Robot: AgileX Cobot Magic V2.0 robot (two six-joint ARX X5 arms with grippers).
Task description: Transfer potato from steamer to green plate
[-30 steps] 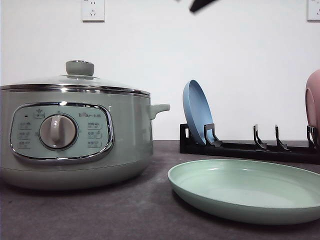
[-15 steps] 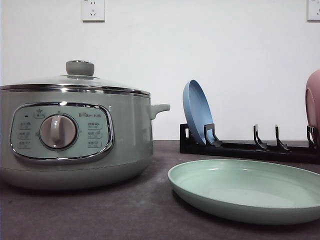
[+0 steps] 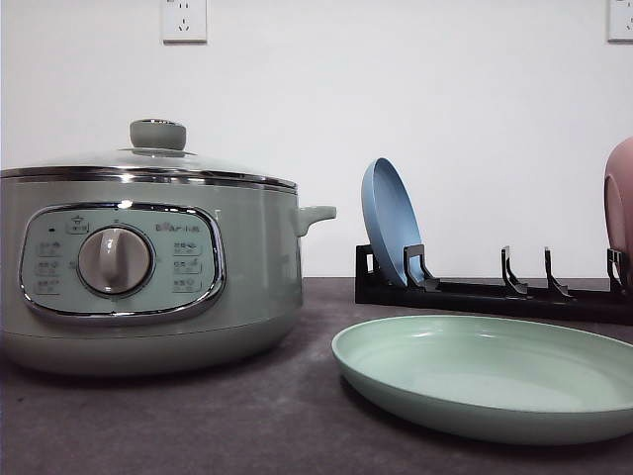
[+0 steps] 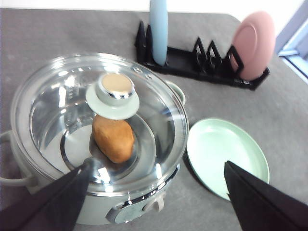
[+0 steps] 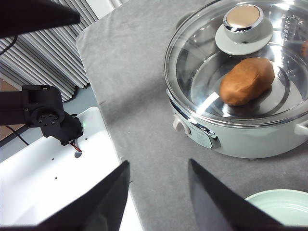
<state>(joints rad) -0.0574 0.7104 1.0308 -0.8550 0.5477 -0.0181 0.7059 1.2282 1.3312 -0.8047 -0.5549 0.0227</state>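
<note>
A long black plastic dish rack with upright prongs (image 3: 495, 287) stands on the dark grey textured tabletop (image 3: 247, 416) near the white wall. A round, matte blue plate (image 3: 391, 223) stands on edge in a slot at one end of the rack, and a round matte pink plate (image 3: 620, 208) leans upright at the other end, with empty prongs between them. Two white wall sockets (image 3: 184, 19) sit high on the wall, and off the table's edge lies a white perforated panel (image 5: 43, 192) beside a bank of grey vertical slats (image 5: 53, 57).
</note>
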